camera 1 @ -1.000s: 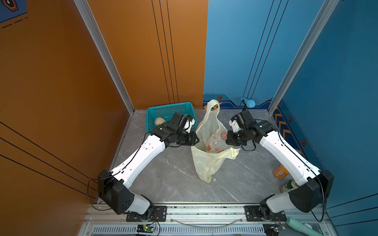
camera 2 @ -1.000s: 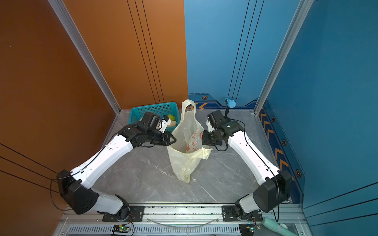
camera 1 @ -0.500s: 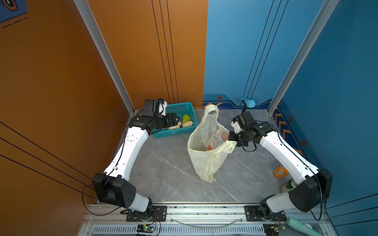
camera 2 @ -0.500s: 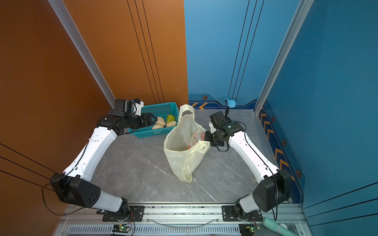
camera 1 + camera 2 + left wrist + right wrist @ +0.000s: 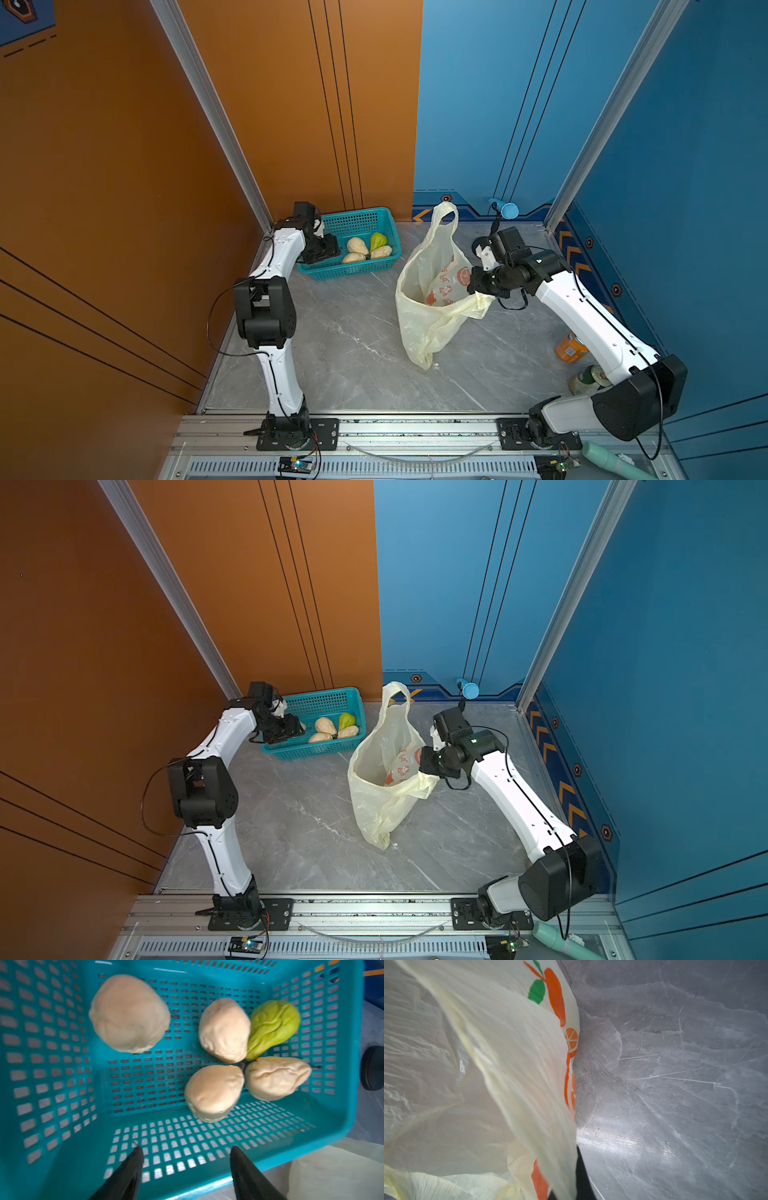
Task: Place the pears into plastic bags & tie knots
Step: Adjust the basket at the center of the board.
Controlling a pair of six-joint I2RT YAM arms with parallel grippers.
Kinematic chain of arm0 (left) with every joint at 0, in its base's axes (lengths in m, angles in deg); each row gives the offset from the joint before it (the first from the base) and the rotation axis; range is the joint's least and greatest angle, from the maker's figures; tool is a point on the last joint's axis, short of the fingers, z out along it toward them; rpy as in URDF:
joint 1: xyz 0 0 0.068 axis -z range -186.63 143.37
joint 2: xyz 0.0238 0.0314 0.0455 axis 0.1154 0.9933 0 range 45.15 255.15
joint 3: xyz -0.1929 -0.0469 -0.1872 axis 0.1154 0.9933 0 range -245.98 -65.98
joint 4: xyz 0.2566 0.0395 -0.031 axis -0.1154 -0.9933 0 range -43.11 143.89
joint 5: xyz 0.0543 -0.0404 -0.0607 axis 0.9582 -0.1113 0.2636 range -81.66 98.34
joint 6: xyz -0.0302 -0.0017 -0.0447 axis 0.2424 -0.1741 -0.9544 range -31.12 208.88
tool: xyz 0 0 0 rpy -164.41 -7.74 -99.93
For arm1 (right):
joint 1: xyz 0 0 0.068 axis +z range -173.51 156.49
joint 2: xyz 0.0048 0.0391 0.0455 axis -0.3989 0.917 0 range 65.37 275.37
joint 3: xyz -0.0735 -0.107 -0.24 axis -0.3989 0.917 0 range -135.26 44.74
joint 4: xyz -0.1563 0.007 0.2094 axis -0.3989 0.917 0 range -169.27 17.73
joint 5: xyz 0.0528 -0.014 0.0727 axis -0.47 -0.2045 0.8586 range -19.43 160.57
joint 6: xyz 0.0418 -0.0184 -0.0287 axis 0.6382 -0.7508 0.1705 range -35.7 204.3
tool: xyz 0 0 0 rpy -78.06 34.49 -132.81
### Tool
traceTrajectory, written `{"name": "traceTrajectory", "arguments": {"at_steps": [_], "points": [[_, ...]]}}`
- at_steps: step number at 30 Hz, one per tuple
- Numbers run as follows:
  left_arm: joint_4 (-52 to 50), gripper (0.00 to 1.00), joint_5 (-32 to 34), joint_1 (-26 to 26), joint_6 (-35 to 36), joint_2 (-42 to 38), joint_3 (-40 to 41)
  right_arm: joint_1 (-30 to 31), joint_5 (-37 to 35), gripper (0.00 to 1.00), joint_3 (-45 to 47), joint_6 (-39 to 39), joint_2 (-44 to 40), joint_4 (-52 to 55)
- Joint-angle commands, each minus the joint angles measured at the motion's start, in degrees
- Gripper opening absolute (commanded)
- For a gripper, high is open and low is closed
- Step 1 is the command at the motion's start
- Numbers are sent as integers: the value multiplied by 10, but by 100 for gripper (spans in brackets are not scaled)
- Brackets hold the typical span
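Right now your left fingers [image 5: 129, 1169] are standing apart with nothing between them, hanging just over the rim of the teal perforated basket [image 5: 52, 1088]. Beyond them, all five pears are lying on the basket floor. The lone cream pear [image 5: 128, 1014] is sitting by itself at the end of the basket nearest your left arm. It is showing a rounded face to the wrist camera, so I judge its long axis is pointing roughly up toward the fingers.

The other four are crowding the end toward the bag. The green pear [image 5: 274, 1026] and three cream ones are touching each other, lying on their sides with their axes fanning in different directions.

Further out, the carrier bag [image 5: 424, 324] is standing on the worktop [image 5: 353, 353] just beside the basket, with its mouth gaping upward. Your right fingers [image 5: 582, 1174] are clamping its rim, so that arm is occupied. Your left arm is much the nearer to the fruit, and I judge the lone pear is offering the cleanest approach.
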Motion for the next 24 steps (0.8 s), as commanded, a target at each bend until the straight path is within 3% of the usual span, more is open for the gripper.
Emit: {"name": "traceTrajectory", "arguments": {"at_steps": [1,9,16,20,24], "points": [[-32,69,14,-11,21,-23,22,-7,-1,0,4,-10,-17,0],[-31,70,-3,2,20,-100,141,-15,0,0,4,-11,-26,3],[-30,74,2,105,-13,-179,222,-25,2,0,7,-13,-30,3],[-22,74,0,171,-37,-180,226,-29,4,0,6,-14,-32,3],[2,74,4,197,-51,-179,209,-30,5,0,6,-12,-36,3]]}}
